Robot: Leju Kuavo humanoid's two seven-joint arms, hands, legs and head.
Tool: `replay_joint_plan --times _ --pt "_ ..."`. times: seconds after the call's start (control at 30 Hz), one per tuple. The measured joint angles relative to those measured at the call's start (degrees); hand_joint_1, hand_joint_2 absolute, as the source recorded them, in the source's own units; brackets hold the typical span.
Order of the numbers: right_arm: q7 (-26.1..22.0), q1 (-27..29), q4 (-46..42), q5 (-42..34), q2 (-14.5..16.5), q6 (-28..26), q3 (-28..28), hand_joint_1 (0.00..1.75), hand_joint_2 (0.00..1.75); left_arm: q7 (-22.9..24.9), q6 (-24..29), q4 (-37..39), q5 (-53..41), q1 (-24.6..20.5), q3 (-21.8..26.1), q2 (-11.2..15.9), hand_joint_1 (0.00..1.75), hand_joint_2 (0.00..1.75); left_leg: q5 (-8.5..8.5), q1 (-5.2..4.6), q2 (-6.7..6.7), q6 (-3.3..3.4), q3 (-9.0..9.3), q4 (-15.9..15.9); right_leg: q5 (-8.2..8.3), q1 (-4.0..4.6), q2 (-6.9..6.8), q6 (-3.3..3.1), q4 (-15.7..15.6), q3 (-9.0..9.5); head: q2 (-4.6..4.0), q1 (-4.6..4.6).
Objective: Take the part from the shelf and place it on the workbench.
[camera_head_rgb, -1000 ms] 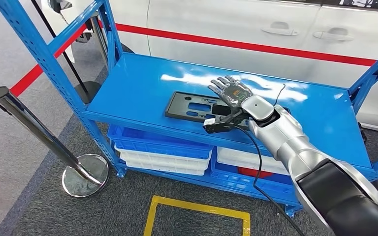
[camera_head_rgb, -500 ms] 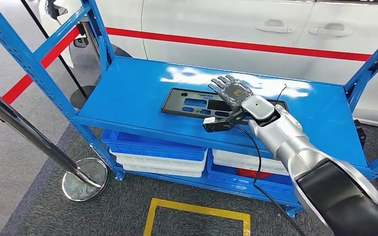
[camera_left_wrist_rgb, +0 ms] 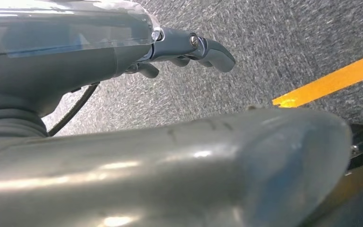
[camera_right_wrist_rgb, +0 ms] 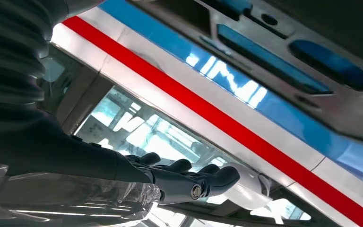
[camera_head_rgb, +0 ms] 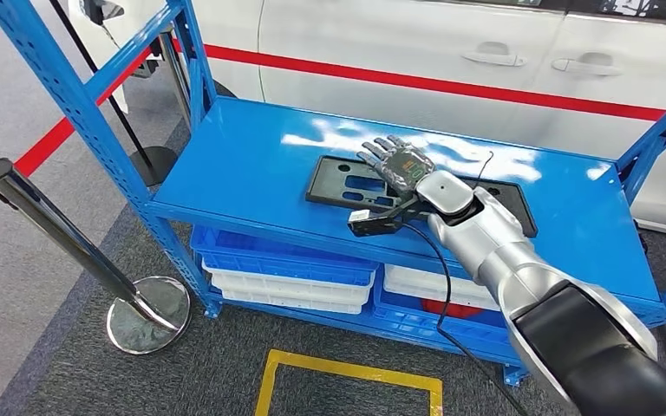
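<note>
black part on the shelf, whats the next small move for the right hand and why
Probably lower the right hand onto the black part and close the fingers on its near edge. The hand hovers open above the part, which lies flat on the blue shelf, not yet gripped.

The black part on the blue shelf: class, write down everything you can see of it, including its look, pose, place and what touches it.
The black part is a flat, dull panel, seemingly plastic, long and rectangular, with several cut-out openings through which the blue shows. It lies flat on the top level of the blue shelf, about midway between its front and back edges, lengthwise along it. The right hand is over its middle, fingers spread and stretched forward, hiding part of it. Whether the hand touches it cannot be told. Its far end reappears beyond the silver forearm.
</note>
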Motion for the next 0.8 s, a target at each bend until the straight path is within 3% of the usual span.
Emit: replay_joint_plan --times 0.03,0.1,0.17,0.23,0.33,0.43,0.47,0.5,0.53,0.57,0.63,0.7,0.8 --pt "0.00 0.02 0.07 0.00 0.10 -0.01 -0.01 0.00 1.75 0.00 0.00 0.00 0.00 0.00 0.00 0.00 0.00 0.00 -0.09 -0.08 -0.04 0.00 0.07 0.08 1.55 0.03 0.00 -0.18 -1.73 0.66 0.00 0.00" --pt "0.00 -0.10 0.10 0.00 0.15 -0.02 -0.04 0.00 1.75 0.00 0.00 0.01 0.00 0.01 0.00 -0.06 0.00 0.00 -0.36 -0.22 -0.13 -0.15 0.26 0.25 5.57 0.30 -0.11 -0.92 -9.49 4.29 0.00 0.00" --pt "0.00 -0.33 0.10 0.00 0.23 -0.05 -0.06 0.00 1.75 0.00 0.00 0.04 0.00 0.02 0.00 -0.17 0.00 0.00 -0.57 -0.37 -0.14 -0.56 0.23 0.42 7.35 0.78 -0.30 -1.57 -15.12 6.88 0.00 0.01" --pt "0.00 -0.47 0.12 0.00 0.32 -0.06 -0.07 0.00 1.75 0.00 -0.01 0.07 0.00 -0.02 0.00 -0.23 0.00 0.00 -0.64 -0.36 -0.08 -1.17 0.22 0.33 7.28 1.08 -0.31 -1.91 -16.18 7.24 0.00 0.00" --pt "0.00 -0.55 0.08 0.00 0.29 -0.07 -0.08 0.00 1.75 0.00 -0.01 0.06 0.00 -0.05 0.00 -0.20 0.00 0.00 -2.12 -0.35 0.06 -2.15 -0.32 2.06 7.52 0.48 -0.34 -2.59 -17.02 7.87 0.00 -0.02" --pt "-0.01 -0.54 0.07 0.00 -0.19 -0.07 -0.06 0.00 1.75 0.00 0.00 0.07 0.00 0.00 0.00 -0.18 0.00 0.00 -7.23 -0.02 0.12 -3.05 -5.13 12.30 7.46 0.38 -0.54 -3.01 -17.29 8.18 0.00 -0.03" --pt "-0.02 -0.48 0.07 0.00 -0.41 -0.07 -0.05 0.00 1.75 0.00 0.00 0.07 0.00 0.04 0.00 -0.17 0.00 0.00 -8.19 0.09 0.13 -3.25 -6.73 15.36 7.42 0.40 -0.56 -3.03 -17.27 8.20 0.00 -0.03" --pt "-0.02 -0.43 0.08 0.00 -0.59 -0.07 -0.04 0.00 1.75 0.00 0.00 0.07 0.00 0.08 0.00 -0.16 0.00 0.00 -8.07 0.19 0.13 -3.38 -7.47 16.59 7.37 0.41 -0.56 -3.00 -17.25 8.23 0.00 -0.03" --pt "-0.02 -0.38 0.08 0.00 -0.72 -0.07 -0.04 0.00 1.75 0.00 0.00 0.07 0.00 0.09 0.00 -0.15 0.00 0.00 -6.82 0.27 0.14 -3.45 -7.12 15.56 7.30 0.40 -0.53 -2.93 -17.20 8.30 0.00 -0.03" --pt "-0.02 -0.37 0.07 0.00 -0.82 -0.07 -0.04 0.00 1.75 0.00 0.00 0.07 0.00 0.08 0.00 -0.15 0.00 0.00 -4.80 0.36 0.14 -3.46 -5.82 12.59 7.18 0.38 -0.50 -2.79 -17.13 8.41 0.00 -0.03" --pt "-0.02 -0.38 0.07 0.00 -1.00 -0.07 -0.04 0.00 1.75 0.00 0.00 0.07 0.00 0.00 0.00 -0.14 0.00 0.00 -1.23 0.39 0.10 -3.20 -2.15 4.66 6.84 0.48 -0.42 -2.35 -16.87 8.58 0.00 -0.03" --pt "-0.02 -0.40 0.08 0.00 -1.14 -0.07 -0.04 0.00 1.75 0.01 0.00 0.07 0.00 -0.03 0.00 -0.14 0.00 0.00 -0.32 0.28 -0.01 -2.46 -0.34 0.75 6.65 0.72 -0.36 -1.81 -16.68 8.55 0.00 -0.03" --pt "-0.02 -0.41 0.07 0.00 -1.13 -0.07 -0.05 0.00 1.75 0.02 0.00 0.07 0.00 0.00 0.00 -0.14 0.00 0.00 -0.31 0.18 -0.10 -1.18 -0.14 0.29 6.32 0.62 -0.36 -0.91 -16.45 8.40 0.00 -0.02"
